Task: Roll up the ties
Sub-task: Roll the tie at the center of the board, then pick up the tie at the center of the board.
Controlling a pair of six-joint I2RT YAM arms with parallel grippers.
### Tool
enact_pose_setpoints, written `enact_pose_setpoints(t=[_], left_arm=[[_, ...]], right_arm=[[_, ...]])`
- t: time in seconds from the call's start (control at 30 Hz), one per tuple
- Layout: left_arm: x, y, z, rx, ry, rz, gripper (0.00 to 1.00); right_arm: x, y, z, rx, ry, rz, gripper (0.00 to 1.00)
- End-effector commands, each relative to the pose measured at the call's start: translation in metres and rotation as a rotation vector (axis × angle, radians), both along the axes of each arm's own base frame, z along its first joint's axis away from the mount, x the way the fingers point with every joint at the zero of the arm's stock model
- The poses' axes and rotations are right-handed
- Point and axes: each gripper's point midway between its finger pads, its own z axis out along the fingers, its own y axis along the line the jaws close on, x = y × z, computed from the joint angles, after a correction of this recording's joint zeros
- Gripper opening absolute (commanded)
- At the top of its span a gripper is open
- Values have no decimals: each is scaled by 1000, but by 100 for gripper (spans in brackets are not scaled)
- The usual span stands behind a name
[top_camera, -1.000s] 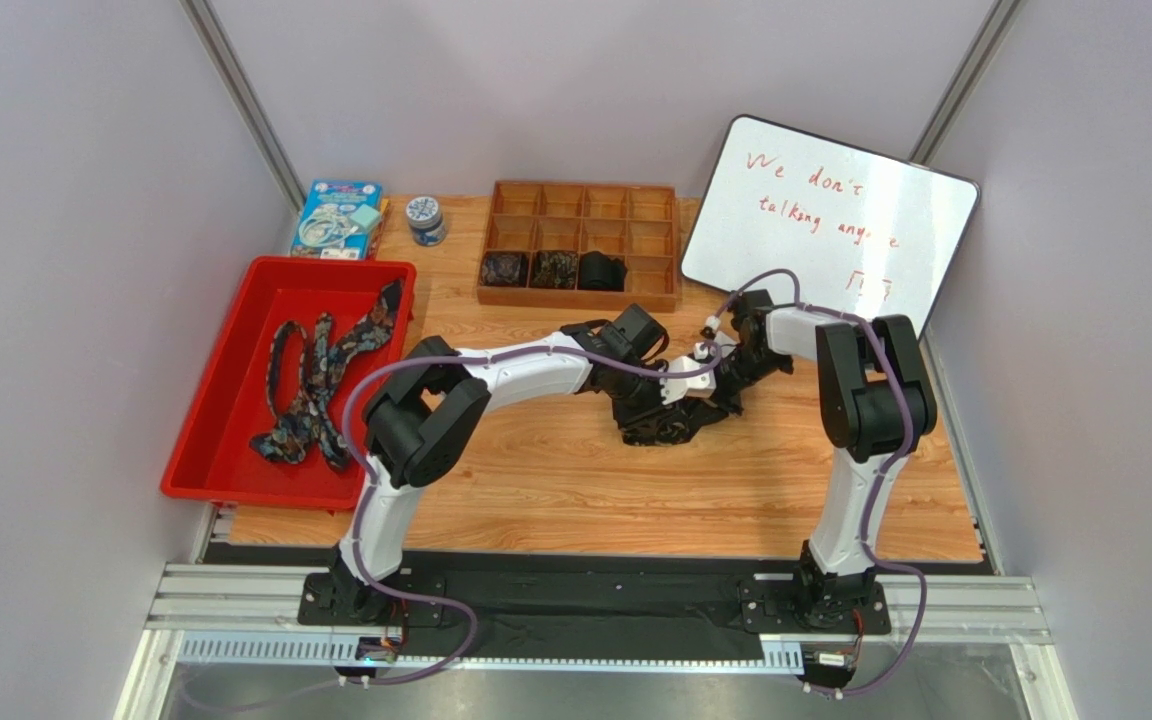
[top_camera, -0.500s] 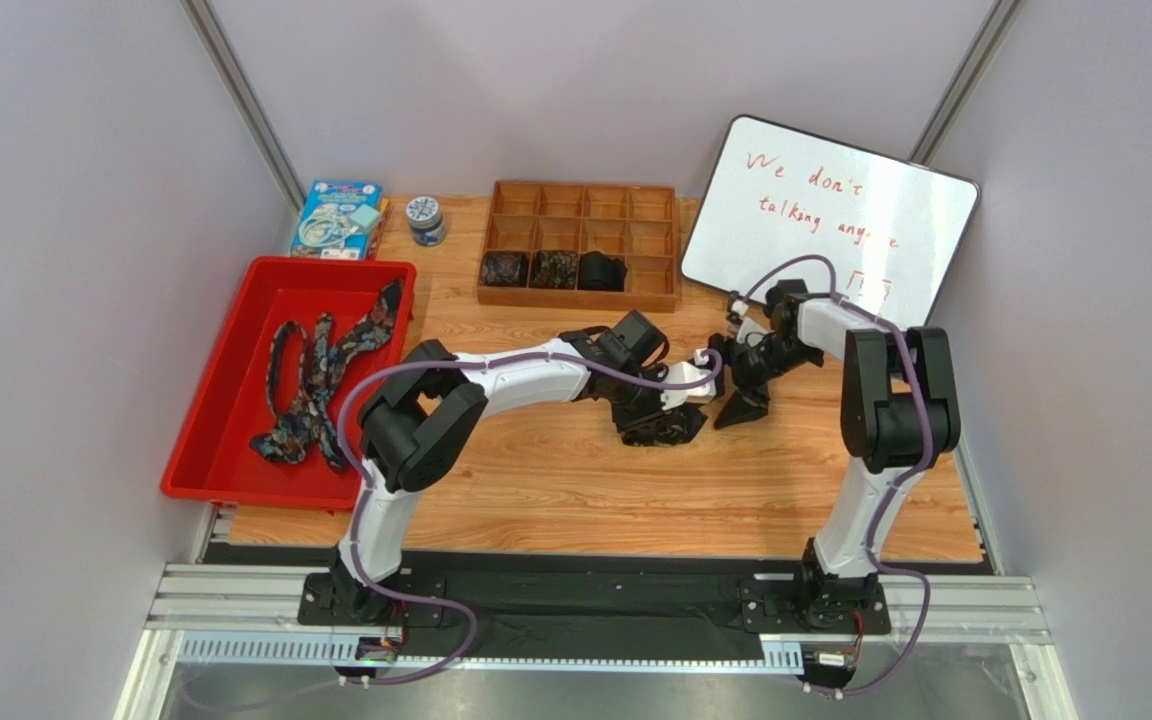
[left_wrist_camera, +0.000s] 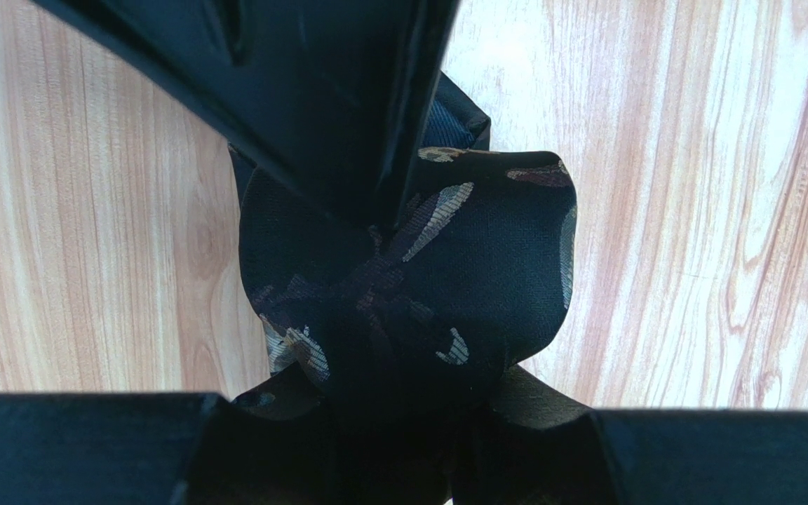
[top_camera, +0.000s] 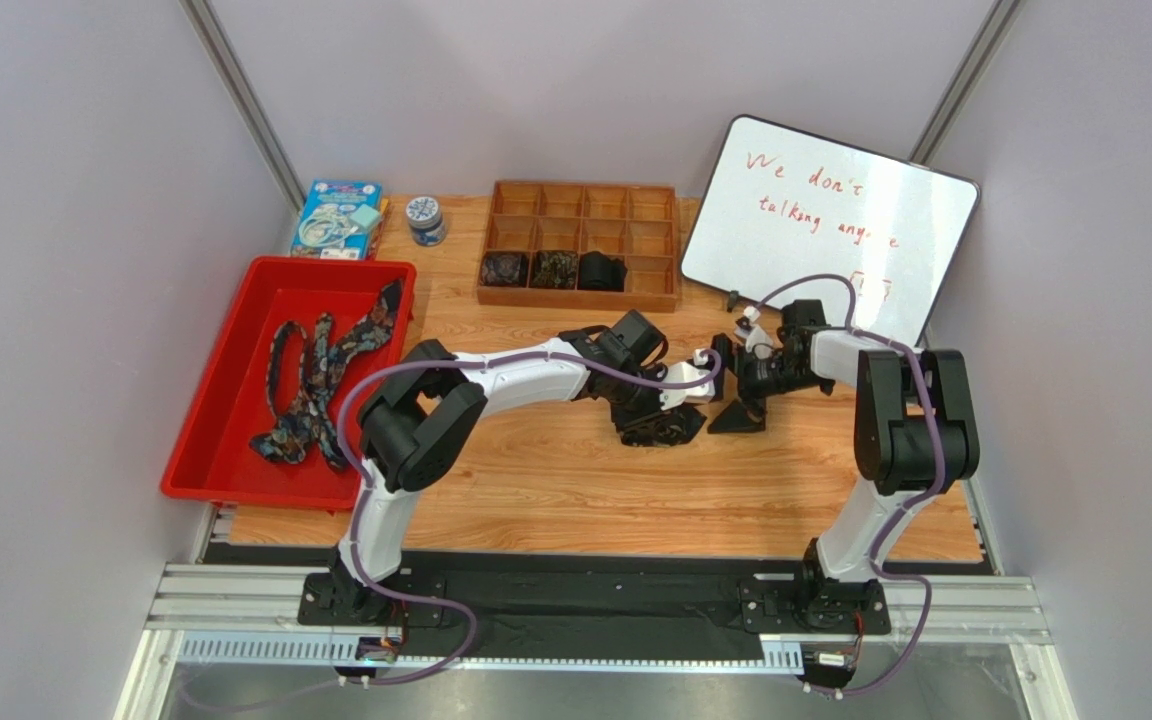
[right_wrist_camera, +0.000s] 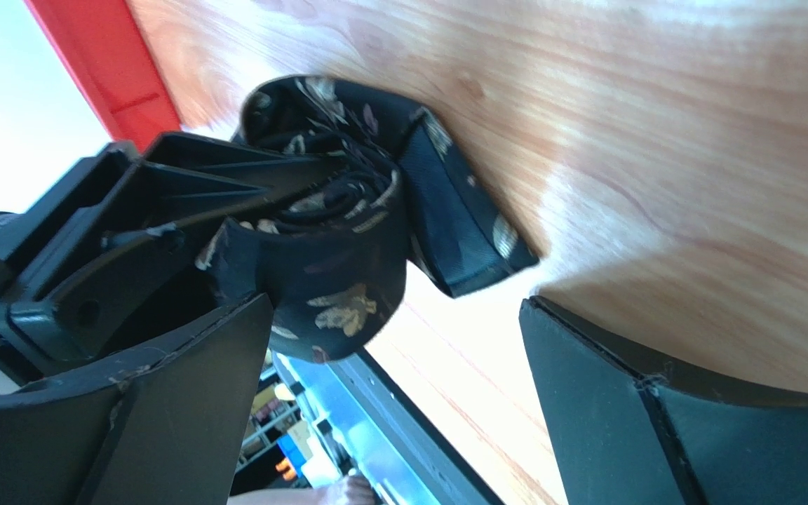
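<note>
In the middle of the wooden counter (top_camera: 537, 480), the left arm's fingers (left_wrist_camera: 313, 95) are clamping a rolled tie (left_wrist_camera: 419, 274), while the right arm's fingers (right_wrist_camera: 166, 421) are standing wide apart just beside it. Farther left, loose ties (top_camera: 319, 375) are lying in a red tray (top_camera: 207, 450). At the back, three coils (top_camera: 552, 270) are sitting in a wooden divider box (top_camera: 582, 203).

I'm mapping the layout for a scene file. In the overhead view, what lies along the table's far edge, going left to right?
In order: blue box → small jar → wooden compartment tray holding three rolled ties → whiteboard.
</note>
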Motion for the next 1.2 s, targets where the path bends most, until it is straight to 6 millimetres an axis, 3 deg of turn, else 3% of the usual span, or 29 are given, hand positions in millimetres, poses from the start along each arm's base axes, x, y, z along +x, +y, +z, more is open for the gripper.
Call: enact_pose_setpoints(t=[0.0, 0.2, 0.3, 0.43, 0.6, 0.73, 0.9, 1.0, 1.03, 1.17], left_arm=[[-29, 39, -39, 178, 120, -12, 25], [-31, 38, -40, 172, 138, -9, 25], [-32, 39, -42, 179, 144, -9, 25], [-32, 40, -42, 182, 142, -5, 25], [-28, 42, -43, 182, 148, 16, 25], [-23, 42, -44, 179, 163, 43, 25], [-19, 41, -40, 166, 177, 72, 29], [-14, 37, -25, 115, 178, 101, 46], [-11, 34, -11, 80, 177, 116, 54], [-1, 29, 31, -33, 161, 159, 68]], right_arm=[[23, 1, -9, -43, -147, -16, 100], [23, 8, -25, -136, -149, 24, 98], [18, 14, -35, -153, -129, 48, 86], [13, 18, -41, -139, -96, 65, 59], [9, 23, -29, -95, -131, 81, 37], [7, 29, -16, -43, -151, 88, 2], [6, 30, -6, -23, -153, 74, 0], [7, 29, 3, -29, -133, 39, 0], [11, 29, 9, -32, -137, 31, 0], [17, 29, 29, -29, -139, -11, 0]])
